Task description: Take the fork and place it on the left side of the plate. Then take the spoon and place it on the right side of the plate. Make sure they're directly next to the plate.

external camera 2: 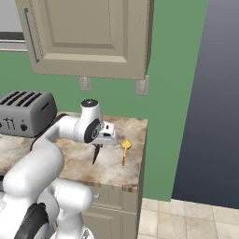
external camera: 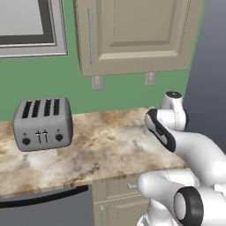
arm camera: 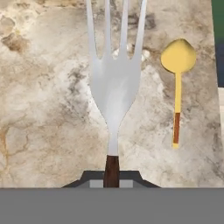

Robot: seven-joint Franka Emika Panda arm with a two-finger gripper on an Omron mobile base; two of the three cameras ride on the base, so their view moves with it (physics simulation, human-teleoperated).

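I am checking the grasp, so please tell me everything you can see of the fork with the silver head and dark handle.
The fork with the silver-grey tined head and thin dark handle has four long tines, a smooth metallic-looking head and a narrow neck. The gripper is shut on its handle, so little of the handle shows in the hand view. In the right base view it hangs below the hand, over the mottled beige stone counter, handle toward the front. Whether it touches the counter cannot be told. The yellow-headed spoon lies apart beside it.
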